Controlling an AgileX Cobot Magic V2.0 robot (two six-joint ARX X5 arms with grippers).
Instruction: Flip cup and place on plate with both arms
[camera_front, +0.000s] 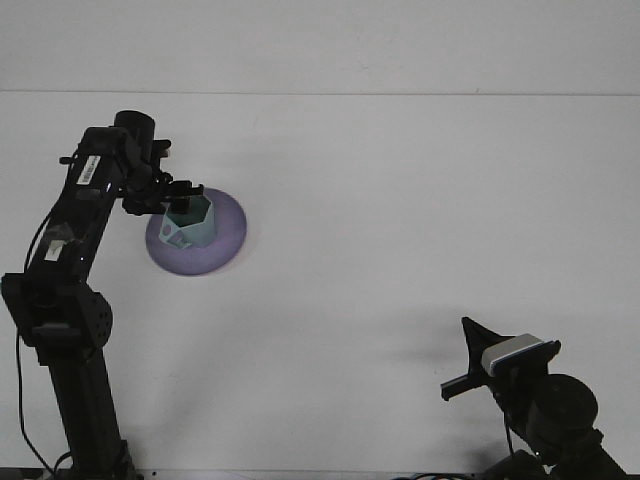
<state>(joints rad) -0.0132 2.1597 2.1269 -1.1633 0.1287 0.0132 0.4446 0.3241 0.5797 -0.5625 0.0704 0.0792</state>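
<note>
White table (400, 230) fills most of the front view, with a pale wall (320, 45) band along the top edge. Left arm (75, 270) is the biggest item on it: black, rising from a base at the lower left, bending at the elbow and reaching up and right toward the plate. White labels on its upper links. Right arm (545, 405) sits low in the bottom right corner, folded back, well apart from the plate and cup, with a white-grey block near its wrist.

Plate (225, 235): round, purple, lying flat on the table in the left-centre area, just right of the left arm's wrist. Cup (190, 223): pale teal, faceted, sits on the left part of the plate, mouth facing up and slightly toward the camera, dark interior visible. Small markings on its lower left face, too small to read.

Left gripper (178, 196) is at the cup's upper rim, on its left-back side, touching or nearly touching it. Fingers are dark against the dark cup mouth; cannot tell if they're apart or clamped on the rim.

Right gripper (468, 360) points up-left, over bare table. Its two black fingers are spread apart in a V, nothing between them.
</note>
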